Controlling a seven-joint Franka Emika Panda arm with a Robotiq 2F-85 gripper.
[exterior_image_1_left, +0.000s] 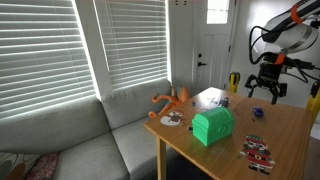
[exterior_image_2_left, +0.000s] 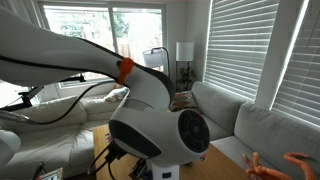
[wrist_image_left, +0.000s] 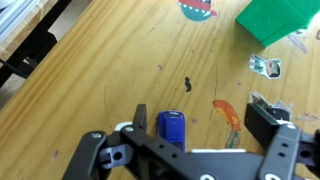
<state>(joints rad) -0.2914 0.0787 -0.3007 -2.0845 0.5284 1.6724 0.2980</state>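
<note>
In the wrist view my gripper (wrist_image_left: 200, 122) stands open above a wooden table (wrist_image_left: 110, 70). A small blue block (wrist_image_left: 172, 127) lies on the wood between the jaws, close beside the left finger (wrist_image_left: 139, 116) and well apart from the right finger (wrist_image_left: 266, 120). Nothing is held. An orange fish-shaped sticker (wrist_image_left: 227, 114) lies on the table between the block and the right finger. In an exterior view the gripper (exterior_image_1_left: 267, 86) hangs over the far end of the table (exterior_image_1_left: 290, 125), away from the green box (exterior_image_1_left: 212, 125).
The green box (wrist_image_left: 281, 20) and a few stickers (wrist_image_left: 197, 8) lie further ahead in the wrist view. An orange octopus toy (exterior_image_1_left: 172, 99) sits at the table's corner by a grey sofa (exterior_image_1_left: 70, 135). The arm's body (exterior_image_2_left: 160, 125) fills an exterior view.
</note>
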